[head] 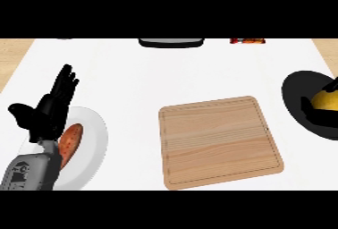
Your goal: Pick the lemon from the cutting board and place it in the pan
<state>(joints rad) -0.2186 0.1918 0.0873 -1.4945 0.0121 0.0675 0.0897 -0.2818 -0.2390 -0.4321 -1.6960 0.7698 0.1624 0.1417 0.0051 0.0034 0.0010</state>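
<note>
The yellow lemon (327, 101) is at the view's right edge, over the black pan (299, 87). My right hand (309, 108) shows only as black fingers curled round the lemon; most of the hand is cut off by the edge. The wooden cutting board (221, 141) lies bare in the middle of the white counter. At the left, my left hand (51, 107) stands open with its fingers up, held in the air over a plate.
Under my left forearm a white plate (92, 147) carries an orange-red vegetable (71, 138). A grey and black object (170, 42) and a red packet (247, 41) sit at the counter's far edge.
</note>
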